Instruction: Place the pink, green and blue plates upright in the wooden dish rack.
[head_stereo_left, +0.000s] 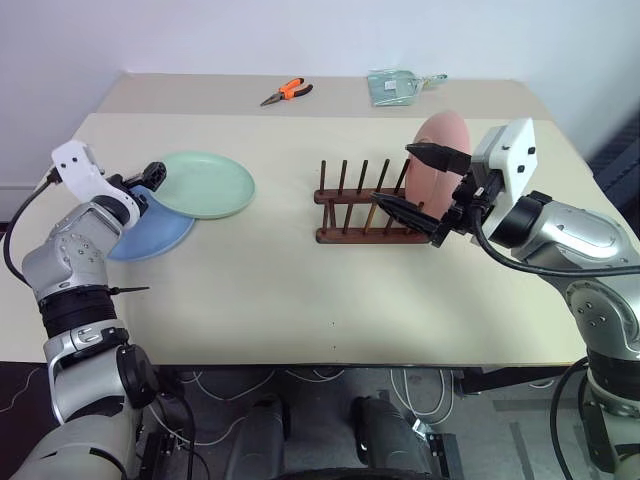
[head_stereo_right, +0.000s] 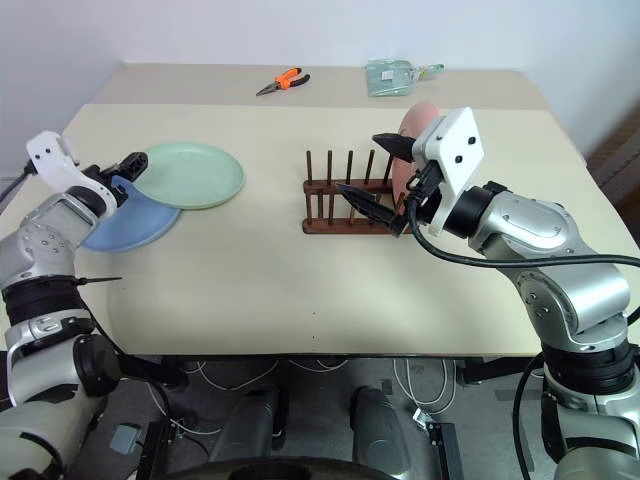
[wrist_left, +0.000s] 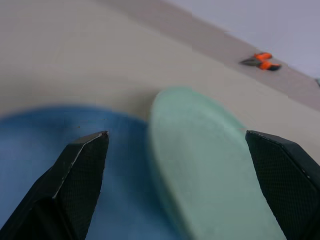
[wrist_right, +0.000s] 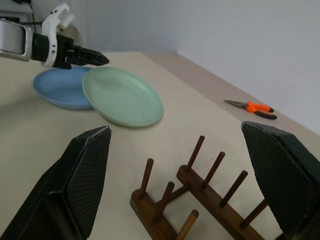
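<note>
The pink plate (head_stereo_left: 445, 135) stands upright at the right end of the wooden dish rack (head_stereo_left: 352, 206). My right gripper (head_stereo_left: 415, 182) hovers open just in front of that plate, with nothing between its fingers (wrist_right: 90, 165). The green plate (head_stereo_left: 205, 185) lies flat at the left, and its near-left rim overlaps the blue plate (head_stereo_left: 150, 238). My left gripper (head_stereo_left: 153, 174) is open at the green plate's left edge. In the left wrist view the green plate's rim (wrist_left: 200, 165) lies between the two spread fingers (wrist_left: 82, 165), over the blue plate (wrist_left: 45, 135).
Orange-handled pliers (head_stereo_left: 288, 92) and a clear packet (head_stereo_left: 395, 86) lie on the far table section. The rack's other slots, left of the pink plate, stand free. The tan tabletop (head_stereo_left: 270, 290) is bare between the plates, the rack and the front edge.
</note>
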